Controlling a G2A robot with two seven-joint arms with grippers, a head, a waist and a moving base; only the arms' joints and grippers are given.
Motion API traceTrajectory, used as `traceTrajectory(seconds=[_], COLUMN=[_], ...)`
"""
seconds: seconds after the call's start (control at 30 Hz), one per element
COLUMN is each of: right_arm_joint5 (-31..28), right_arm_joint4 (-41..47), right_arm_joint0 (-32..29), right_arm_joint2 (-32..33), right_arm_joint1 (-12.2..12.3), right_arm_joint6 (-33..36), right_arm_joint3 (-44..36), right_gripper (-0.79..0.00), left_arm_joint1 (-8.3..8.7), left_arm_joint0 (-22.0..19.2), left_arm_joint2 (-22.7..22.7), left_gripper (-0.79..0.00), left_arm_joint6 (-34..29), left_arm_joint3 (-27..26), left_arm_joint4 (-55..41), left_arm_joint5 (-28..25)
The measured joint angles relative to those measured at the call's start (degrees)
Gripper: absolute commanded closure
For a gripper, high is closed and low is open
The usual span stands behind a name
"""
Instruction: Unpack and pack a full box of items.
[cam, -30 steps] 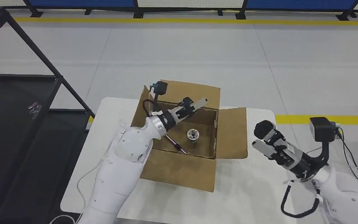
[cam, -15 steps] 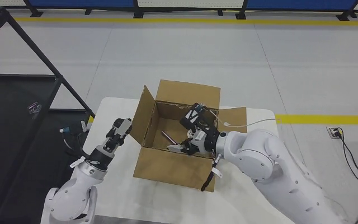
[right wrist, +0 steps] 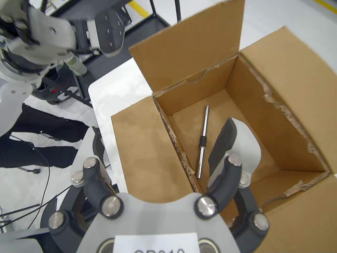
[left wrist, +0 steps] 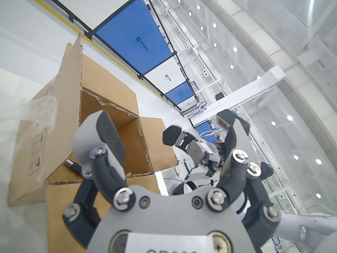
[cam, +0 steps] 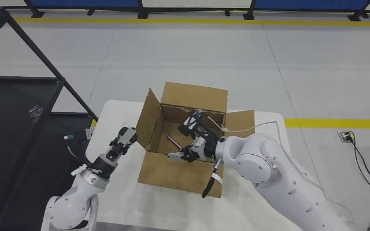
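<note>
I judge unpacking nearly done: my right gripper [right wrist: 163, 132], wide open and empty, hangs over the box [right wrist: 189, 53] and must descend onto the lone metal rod [right wrist: 202, 140]; left gripper [cam: 127, 136] open, empty, beside the box.

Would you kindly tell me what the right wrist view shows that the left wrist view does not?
The right wrist view looks down into the cardboard box and shows a metal rod lying on its floor, with the open right gripper above. The left wrist view sees the box from outside, past the open left gripper, with blue wall panels behind. Both share the box with its flaps open, and each catches the other arm's gripper.
</note>
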Motion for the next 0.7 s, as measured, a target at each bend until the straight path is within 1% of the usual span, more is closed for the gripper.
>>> traceTrajectory(seconds=[0.1,0.17,0.23,0.3,0.37,0.5,0.6,0.7], right_arm_joint5=[5.8,7.31,8.83,11.87,13.98,13.6,15.26,15.7], right_arm_joint4=[0.77,2.17,3.17,2.59,2.6,4.17,3.22,3.65], right_arm_joint0=[5.24,8.08,11.32,14.25,16.26,19.6,21.49,22.57], right_arm_joint2=[-4.16,-6.72,-9.51,-12.54,-15.05,-19.48,-22.19,-23.48], right_arm_joint1=[-2.29,-3.83,-5.57,-7.45,-9.21,-13.14,-15.83,-18.34], right_arm_joint6=[0.82,1.08,2.58,4.68,6.15,8.41,9.53,8.02], right_arm_joint3=[7.96,12.77,19.2,25.34,29.96,39.27,44.97,50.01], right_gripper=[-0.785,-0.785,-0.785,-0.785,-0.785,-0.785,-0.785,-0.785], left_arm_joint1=[0.09,0.24,0.48,0.67,0.8,0.84,0.83,0.83], left_arm_joint0=[0.31,0.56,0.91,1.34,1.7,1.8,1.79,1.79], left_arm_joint2=[-1.43,-3.43,-5.97,-7.85,-8.6,-8.69,-8.68,-8.68], left_gripper=[-0.785,-0.785,-0.785,-0.785,-0.785,-0.785,-0.785,-0.785], left_arm_joint6=[2.31,3.88,4.88,5.5,5.7,5.75,5.75,5.75], left_arm_joint3=[-0.49,-0.49,-0.02,0.68,1.06,1.12,1.11,1.11], left_arm_joint4=[-2.12,-4.26,-6.35,-8.13,-9.17,-9.3,-9.28,-9.28], left_arm_joint5=[0.92,1.71,2.2,2.73,3.24,3.38,3.36,3.36])
